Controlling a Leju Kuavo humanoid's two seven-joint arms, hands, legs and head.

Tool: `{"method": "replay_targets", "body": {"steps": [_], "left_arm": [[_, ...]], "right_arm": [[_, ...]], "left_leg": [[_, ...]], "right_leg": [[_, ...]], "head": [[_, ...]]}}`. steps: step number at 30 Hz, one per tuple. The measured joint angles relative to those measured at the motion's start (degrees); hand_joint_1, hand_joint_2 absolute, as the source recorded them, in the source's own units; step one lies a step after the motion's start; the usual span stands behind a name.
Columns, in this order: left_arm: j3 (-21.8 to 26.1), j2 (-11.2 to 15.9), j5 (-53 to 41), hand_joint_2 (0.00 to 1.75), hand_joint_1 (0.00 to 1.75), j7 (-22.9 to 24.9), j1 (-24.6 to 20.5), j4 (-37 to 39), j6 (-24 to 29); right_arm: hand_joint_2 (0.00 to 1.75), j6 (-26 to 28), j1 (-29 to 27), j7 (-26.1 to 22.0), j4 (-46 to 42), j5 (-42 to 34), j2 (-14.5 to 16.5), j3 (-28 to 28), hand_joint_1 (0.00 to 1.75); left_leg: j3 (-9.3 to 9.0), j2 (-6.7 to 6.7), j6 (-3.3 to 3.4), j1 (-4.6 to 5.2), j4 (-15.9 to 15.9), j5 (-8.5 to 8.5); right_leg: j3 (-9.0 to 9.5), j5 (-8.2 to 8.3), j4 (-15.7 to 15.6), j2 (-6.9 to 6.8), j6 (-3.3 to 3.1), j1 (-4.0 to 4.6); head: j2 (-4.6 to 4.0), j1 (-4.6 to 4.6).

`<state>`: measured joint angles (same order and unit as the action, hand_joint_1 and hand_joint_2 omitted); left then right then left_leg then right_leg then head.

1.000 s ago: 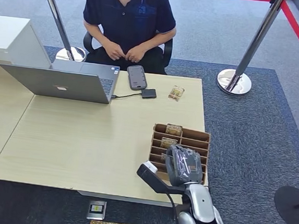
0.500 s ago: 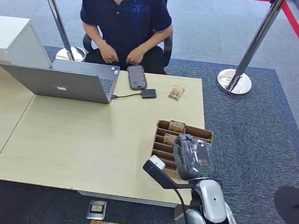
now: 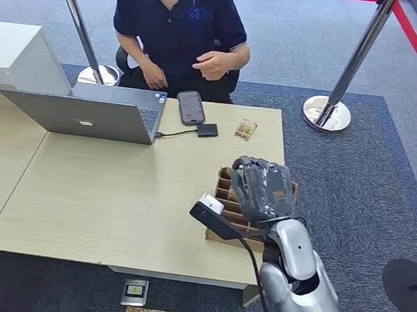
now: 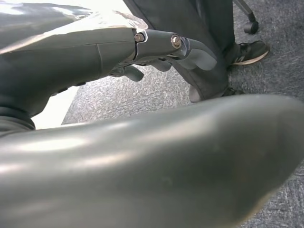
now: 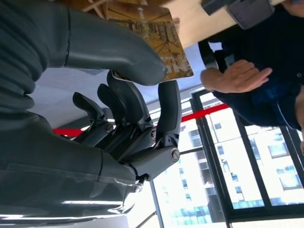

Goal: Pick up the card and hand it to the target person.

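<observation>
The right hand [image 3: 262, 190] hung above the slotted card box [image 3: 225, 210] at the worktop's [image 3: 108, 206] near right corner, its back turned to the head camera. In the right wrist view the right hand [image 5: 118, 95] pinched a card [image 5: 163, 45] between the thumb, laid along one face, and a finger on the other; the remaining fingers [image 5: 107, 107] curled loosely beside it, touching nothing. The card was clear of the box, its free end toward the person.

Beyond the hand, across the worktop, the person [image 3: 182, 22] sat in a chair with one hand [image 3: 214, 64] raised, fingers loosely bent, well apart from the card. A second card [image 3: 245, 129] lay flat on the worktop between the hand and the person, with a phone [image 3: 191, 107] and a small black box [image 3: 207, 129] just beside it, and a laptop [image 3: 89, 113] farther off to the side.

The left hand [image 4: 165, 47] showed in its own wrist view near the floor, fingers loosely curled with nothing in them; whether they were spread apart I could not tell.
</observation>
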<state>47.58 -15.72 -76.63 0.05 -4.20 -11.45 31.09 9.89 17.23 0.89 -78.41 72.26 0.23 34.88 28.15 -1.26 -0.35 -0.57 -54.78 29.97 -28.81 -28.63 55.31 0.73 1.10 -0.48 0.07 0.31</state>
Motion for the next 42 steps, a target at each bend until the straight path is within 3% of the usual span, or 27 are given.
{"method": "replay_targets", "body": {"steps": [21, 28, 35, 37, 41, 42], "left_arm": [[-0.05, -0.01, -1.99, 0.00, 0.00, -0.30, -0.10, 0.02, -0.29], [-0.06, 0.00, -1.78, 0.00, 0.00, 0.04, -0.11, 0.02, -0.29], [-0.06, 0.01, -1.81, 0.00, 0.00, -0.08, -0.10, 0.02, -0.32], [-0.06, 0.02, -1.90, 0.00, 0.00, -0.14, -0.10, 0.02, -0.38], [-0.06, 0.02, -1.98, 0.00, 0.00, -0.16, -0.09, 0.02, -0.42], [-0.06, 0.03, -2.01, 0.00, 0.00, -0.16, -0.09, 0.02, -0.43]], "right_arm": [[1.75, -2.17, 21.39, 0.78, 20.61, -4.89, 10.96, 3.00, 1.48], [1.75, -1.84, 24.20, 1.19, 27.18, -4.37, 13.84, 3.27, 1.48], [1.75, -1.11, 24.63, 1.46, 31.61, -4.14, 14.78, 3.35, 1.47], [1.75, -0.79, 24.66, 1.48, 32.76, -4.03, 14.88, 3.39, 1.37], [1.75, -0.39, 24.71, 1.56, 34.87, -3.86, 14.99, 3.61, 0.17], [1.75, -0.33, 24.70, 1.59, 35.33, -3.79, 15.00, 3.69, 0.07]], "left_leg": [[0.00, 0.01, -0.02, 0.00, 0.00, -0.02], [0.00, 0.01, -0.02, -0.01, 0.00, -0.02], [0.01, 0.00, -0.02, -0.01, 0.00, -0.02], [0.01, 0.00, -0.02, -0.01, 0.00, -0.02], [0.01, 0.00, -0.02, -0.01, 0.00, -0.02], [0.01, 0.00, -0.02, -0.01, 0.00, -0.02]], "right_leg": [[-0.01, 0.00, 0.04, 0.00, 0.00, 0.00], [-0.01, 0.00, 0.04, 0.00, 0.00, 0.00], [-0.01, 0.00, 0.03, 0.00, 0.00, 0.00], [-0.01, 0.00, 0.02, 0.00, 0.00, 0.00], [-0.02, 0.00, 0.03, 0.00, 0.00, 0.00], [-0.02, 0.00, 0.03, 0.00, 0.00, 0.00]], "head": [[0.00, -0.01], [0.00, -0.01], [0.00, -0.01], [0.00, -0.01], [0.00, -0.01], [0.00, -0.01]]}}
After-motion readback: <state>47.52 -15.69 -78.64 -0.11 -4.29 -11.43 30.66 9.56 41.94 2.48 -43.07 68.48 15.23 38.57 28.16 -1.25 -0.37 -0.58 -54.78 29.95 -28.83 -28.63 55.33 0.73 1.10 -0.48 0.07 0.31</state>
